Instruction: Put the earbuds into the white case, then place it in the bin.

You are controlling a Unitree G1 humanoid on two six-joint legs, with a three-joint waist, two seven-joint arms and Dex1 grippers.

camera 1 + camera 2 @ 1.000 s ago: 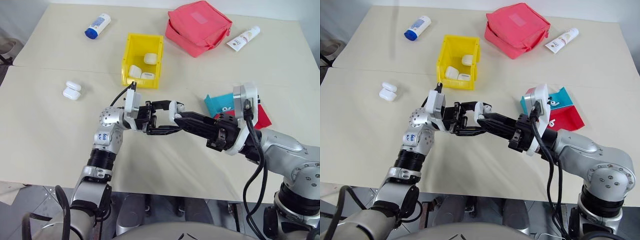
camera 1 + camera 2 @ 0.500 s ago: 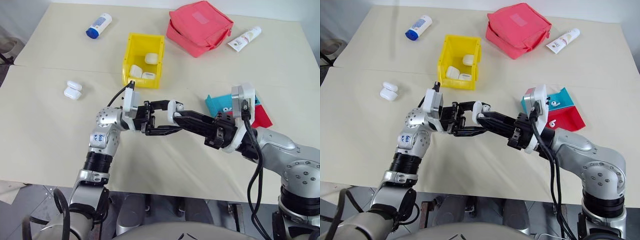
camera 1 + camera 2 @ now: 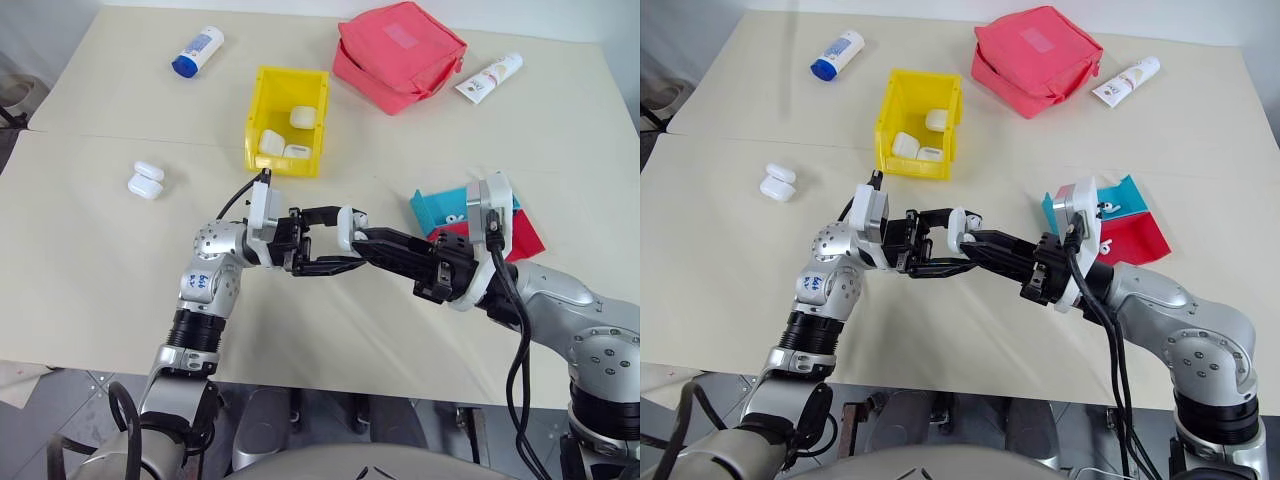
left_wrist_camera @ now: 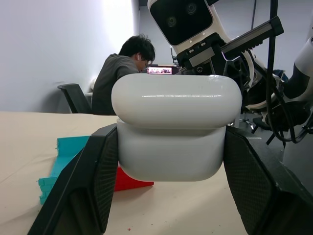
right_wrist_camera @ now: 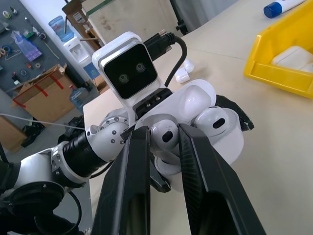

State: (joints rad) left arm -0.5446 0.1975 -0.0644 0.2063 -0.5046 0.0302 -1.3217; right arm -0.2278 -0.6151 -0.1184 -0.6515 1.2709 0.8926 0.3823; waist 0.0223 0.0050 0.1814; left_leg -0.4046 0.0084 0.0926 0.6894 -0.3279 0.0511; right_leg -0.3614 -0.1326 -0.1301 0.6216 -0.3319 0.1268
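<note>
Above the near middle of the table (image 3: 100, 270), I have both grippers meeting in the air. My left gripper (image 3: 335, 241) is clamped on the white case (image 4: 173, 134), its two black fingers (image 4: 93, 181) pressed against the lower body from either side, as the left wrist view shows. The lid is hinged open in the right wrist view, and one earbud (image 5: 214, 122) already sits in its well. My right gripper (image 5: 164, 142) has its fingers nearly closed on a second earbud (image 5: 164, 137), pinching it right at the case's open top; I cannot tell whether that bud is fully seated.

Farther back on the table stands the yellow bin (image 3: 287, 120), with three white cases (image 3: 272, 142) lying inside it. Well to the left of the arms lies another white case with its lid open (image 3: 145, 180). Behind my right wrist sit a teal tray (image 3: 440, 205) and a red tray (image 3: 520, 235), touching each other, with one earbud (image 3: 1108, 206) visible in the teal one. A red pouch (image 3: 398, 55), a white bottle with a blue cap (image 3: 195, 52) and a white tube (image 3: 488, 77) lie along the far side.
</note>
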